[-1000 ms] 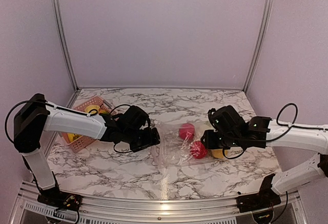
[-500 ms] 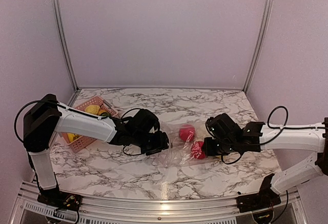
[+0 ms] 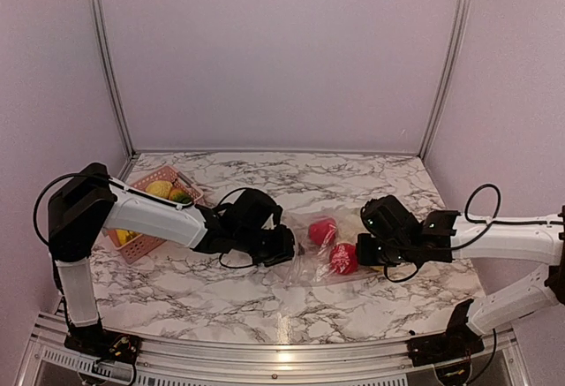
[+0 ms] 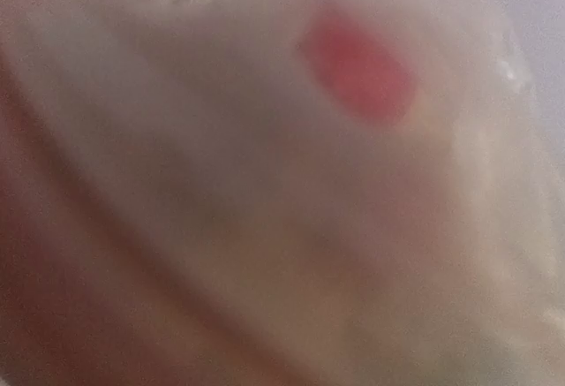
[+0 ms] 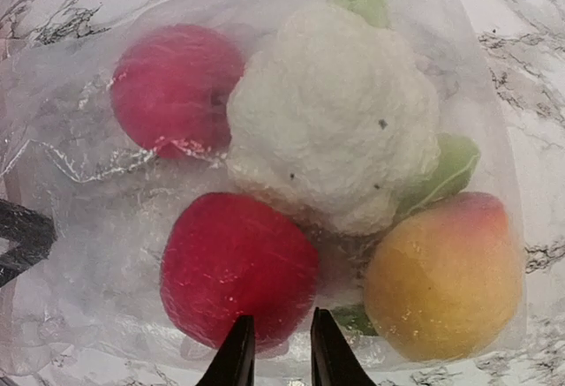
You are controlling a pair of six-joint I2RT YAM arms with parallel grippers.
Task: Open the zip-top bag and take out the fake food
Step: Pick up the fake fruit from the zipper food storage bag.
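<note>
The zip-top bag [image 3: 311, 253] lies crumpled on the marble table between both arms. It holds fake food: two red fruits [image 5: 238, 267], a white cauliflower [image 5: 335, 117] and a yellow-orange peach [image 5: 446, 276]. My left gripper [image 3: 284, 246] is pressed against the bag's left end. Its own view is a blur of plastic with one red patch [image 4: 357, 72], and its jaws are hidden. My right gripper [image 5: 275, 351] is at the bag's right end; its fingertips [image 5: 237, 351] stand a narrow gap apart over the bag's edge, in front of a red fruit.
A pink slatted basket [image 3: 134, 246] with yellow and green pieces sits at the far left, partly under my left arm. Metal frame posts rise at the back corners, and a metal rail runs along the near table edge.
My left gripper has moved right, up against the bag's left end, and the bag has bunched up. My right gripper's fingers have drawn closer together.
</note>
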